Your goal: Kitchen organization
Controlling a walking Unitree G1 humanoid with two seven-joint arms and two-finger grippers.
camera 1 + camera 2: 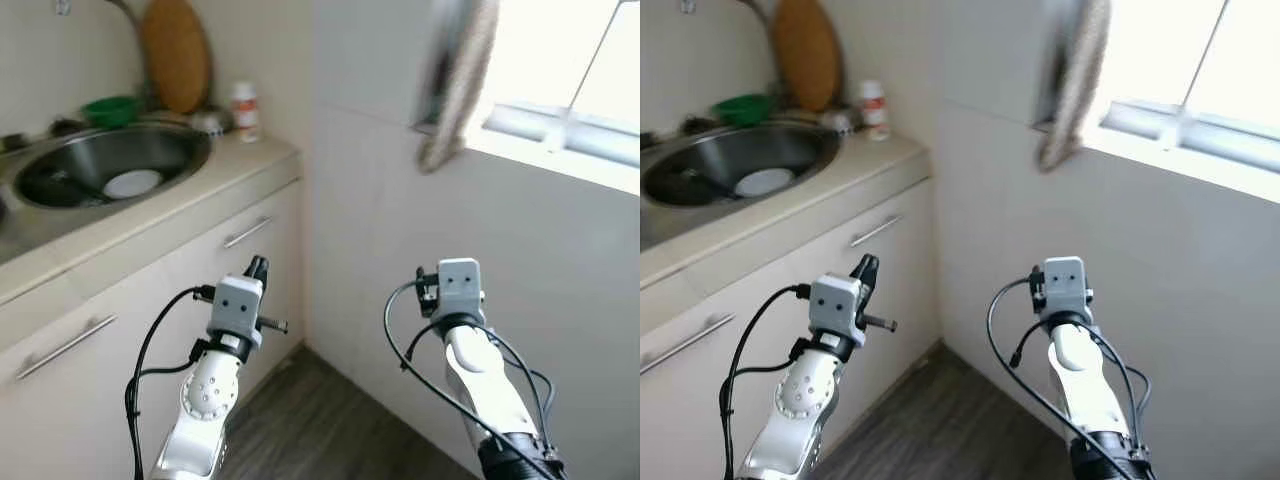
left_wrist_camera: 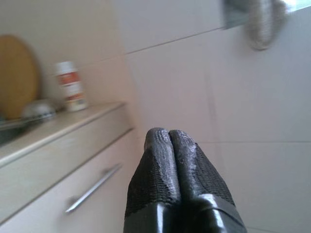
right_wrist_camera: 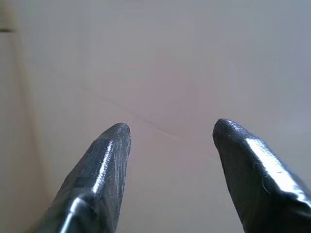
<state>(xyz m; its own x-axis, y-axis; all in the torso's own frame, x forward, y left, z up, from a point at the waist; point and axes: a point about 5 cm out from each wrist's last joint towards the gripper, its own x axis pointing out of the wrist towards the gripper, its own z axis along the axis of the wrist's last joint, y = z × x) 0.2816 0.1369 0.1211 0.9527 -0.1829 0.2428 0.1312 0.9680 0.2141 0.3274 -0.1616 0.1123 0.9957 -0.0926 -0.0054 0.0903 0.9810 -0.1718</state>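
**Two raised tools face a tiled corner; the kitchen things lie off to the left**

The robot's two silver arms rise nearest the head camera, the left held up before pale cabinet fronts, the right before a white tiled wall, and neither carrying anything. The left tool has its two black fingers pressed flat together with nothing between them; the right tool has its fingers spread well apart, pointing at bare tile.

To the robot's left runs the pale surface over cabinet fronts with long metal handles. Sunk in it is a round steel sink with a white dish lying in its bowl. Behind the sink a wooden cutting board leans upright against the wall, a green bowl sits beside it, and a small white bottle with a red label stands upright near the surface's far end, close to the corner. A grey cloth hangs beside the bright window on the right.

Everything the tidying could concern lies left of and higher than both tools, well apart from them. The left arm is plainly the nearer: its wrist camera looks along the cabinet front toward the bottle. A reach that way would probably call for a turn or step left and for those shut fingers to part first. Which item comes first cannot be told.
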